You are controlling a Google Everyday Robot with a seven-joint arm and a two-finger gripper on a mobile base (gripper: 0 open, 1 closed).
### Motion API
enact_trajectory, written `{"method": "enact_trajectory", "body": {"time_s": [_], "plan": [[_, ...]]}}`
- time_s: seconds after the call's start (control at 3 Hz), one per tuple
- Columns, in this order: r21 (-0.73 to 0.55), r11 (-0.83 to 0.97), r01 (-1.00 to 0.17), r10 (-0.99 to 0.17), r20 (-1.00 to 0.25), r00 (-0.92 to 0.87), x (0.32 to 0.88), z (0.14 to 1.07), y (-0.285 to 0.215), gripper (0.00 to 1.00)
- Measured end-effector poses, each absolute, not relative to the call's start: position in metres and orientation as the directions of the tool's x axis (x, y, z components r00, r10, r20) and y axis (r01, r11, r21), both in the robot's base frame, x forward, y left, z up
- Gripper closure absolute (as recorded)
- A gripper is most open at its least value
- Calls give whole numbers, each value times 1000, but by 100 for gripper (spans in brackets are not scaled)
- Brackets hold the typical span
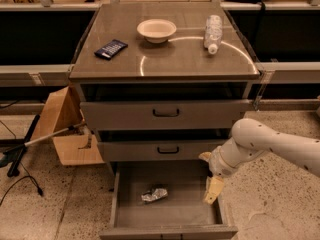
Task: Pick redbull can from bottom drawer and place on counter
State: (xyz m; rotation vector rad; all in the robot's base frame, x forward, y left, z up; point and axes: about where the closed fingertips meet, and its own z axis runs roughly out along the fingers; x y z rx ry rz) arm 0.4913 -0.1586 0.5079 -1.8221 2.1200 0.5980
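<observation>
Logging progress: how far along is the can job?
Done: bottom drawer stands open. In hand: the tool hangs over the drawer's right side, apart from the redbull can lying on its floor. Left: grasp, lift, place on the counter.
</observation>
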Motion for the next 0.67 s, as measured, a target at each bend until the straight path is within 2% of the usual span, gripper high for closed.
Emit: {"method": "enact_trajectory", "body": {"time_s": [0.67], "plan": [[128, 138, -982, -861, -475, -183, 492, 487, -162, 0]]}}
